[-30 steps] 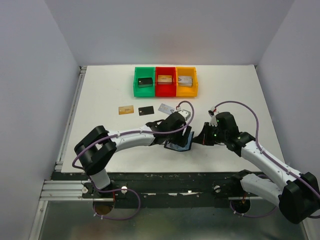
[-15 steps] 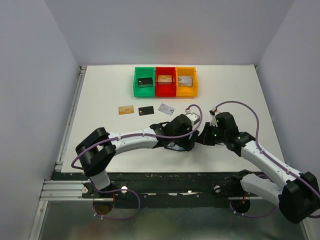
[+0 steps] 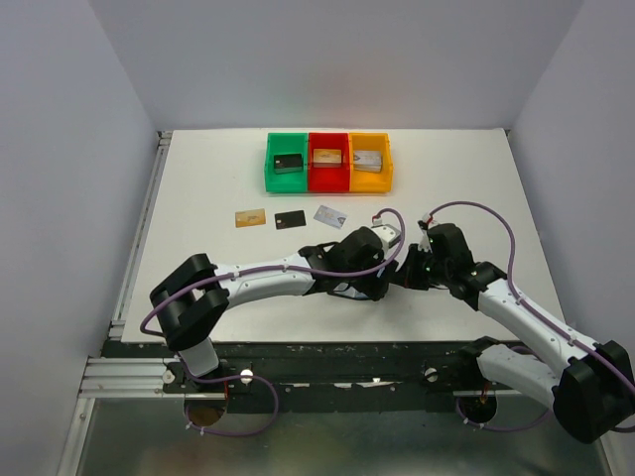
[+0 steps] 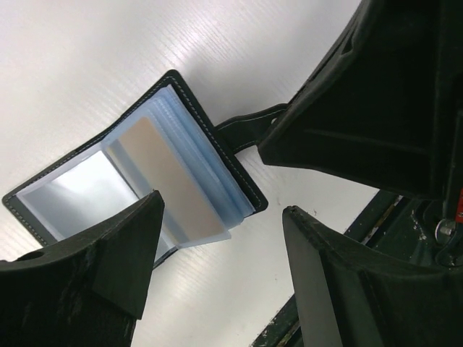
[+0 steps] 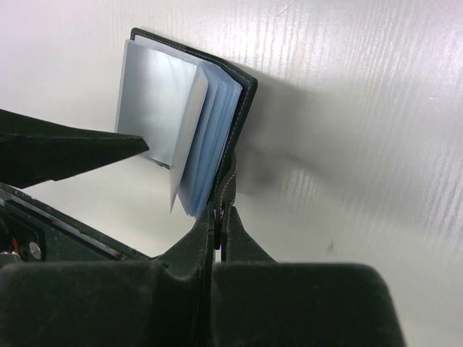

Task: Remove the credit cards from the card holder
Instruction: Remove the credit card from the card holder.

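Observation:
The card holder [image 4: 87, 195] hangs open above the white table, black outside with bluish glossy sleeves, and a tan card [image 4: 170, 177] sits in one sleeve. My left gripper [image 4: 221, 271] hangs open just above its near corner, touching nothing. My right gripper [image 5: 221, 213] is shut on the holder's black strap [image 4: 246, 126], and the sleeves [image 5: 206, 130] stand fanned upward. In the top view my left gripper [image 3: 372, 283] covers the holder, with my right gripper [image 3: 405, 276] close beside it. Three credit cards lie on the table: tan-gold [image 3: 250, 217], black [image 3: 290, 219], silver [image 3: 329, 215].
Green [image 3: 270, 171], red [image 3: 328, 177] and orange [image 3: 387, 171] bins stand in a row at the back, each holding a blocky item. The table's near edge and black rail [image 3: 327, 349] run just in front of the grippers. The two wrists are nearly touching.
My left gripper has shifted right over the card holder, hiding it in the top view. The right gripper has stayed shut on the strap, hardly moving.

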You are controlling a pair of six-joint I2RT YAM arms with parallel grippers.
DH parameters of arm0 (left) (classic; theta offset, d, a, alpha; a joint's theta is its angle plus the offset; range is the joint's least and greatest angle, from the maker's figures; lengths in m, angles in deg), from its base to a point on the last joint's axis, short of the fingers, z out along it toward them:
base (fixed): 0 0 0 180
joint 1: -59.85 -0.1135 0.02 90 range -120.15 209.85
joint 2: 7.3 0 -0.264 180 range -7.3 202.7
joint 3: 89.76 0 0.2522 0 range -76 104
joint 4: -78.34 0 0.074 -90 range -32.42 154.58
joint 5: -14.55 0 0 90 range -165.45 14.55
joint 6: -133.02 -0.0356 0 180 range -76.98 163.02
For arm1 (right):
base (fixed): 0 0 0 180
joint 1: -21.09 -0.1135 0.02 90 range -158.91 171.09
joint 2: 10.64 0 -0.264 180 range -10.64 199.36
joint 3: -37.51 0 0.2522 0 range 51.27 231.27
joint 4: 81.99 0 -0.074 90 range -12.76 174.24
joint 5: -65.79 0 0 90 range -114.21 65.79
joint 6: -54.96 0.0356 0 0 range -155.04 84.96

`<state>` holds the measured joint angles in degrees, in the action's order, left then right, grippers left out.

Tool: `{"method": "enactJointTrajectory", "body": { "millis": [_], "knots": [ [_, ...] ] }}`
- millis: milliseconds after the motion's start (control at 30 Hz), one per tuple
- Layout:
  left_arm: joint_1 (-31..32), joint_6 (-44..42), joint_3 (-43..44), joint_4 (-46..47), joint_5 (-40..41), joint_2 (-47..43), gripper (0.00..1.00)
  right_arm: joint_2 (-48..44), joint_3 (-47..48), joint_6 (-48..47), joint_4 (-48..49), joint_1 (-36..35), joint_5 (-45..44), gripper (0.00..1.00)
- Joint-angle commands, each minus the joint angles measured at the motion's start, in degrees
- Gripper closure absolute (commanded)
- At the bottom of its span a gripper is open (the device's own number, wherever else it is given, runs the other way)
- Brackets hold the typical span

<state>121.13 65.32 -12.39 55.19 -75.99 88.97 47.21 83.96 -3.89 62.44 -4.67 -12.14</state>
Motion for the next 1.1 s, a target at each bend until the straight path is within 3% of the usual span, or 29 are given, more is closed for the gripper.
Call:
{"method": "enactJointTrajectory", "body": {
  "millis": [0, 467, 1067],
  "knots": [
    [0.33, 0.02, -0.86, 0.07, 5.10, -2.75, 0.20, -0.28, -0.61, 0.39, -1.66, 0.18, -2.76, 1.00],
    [0.33, 0.11, 1.69, -5.02, 10.73, 0.67, 0.20, -1.15, 0.36, 0.31, -2.10, 0.18, -2.06, 1.00],
    [0.34, -0.68, 2.22, -4.41, 7.13, 2.34, 0.17, 0.08, 0.80, -0.04, -1.75, 0.18, -1.70, 1.00]
  ]
}}
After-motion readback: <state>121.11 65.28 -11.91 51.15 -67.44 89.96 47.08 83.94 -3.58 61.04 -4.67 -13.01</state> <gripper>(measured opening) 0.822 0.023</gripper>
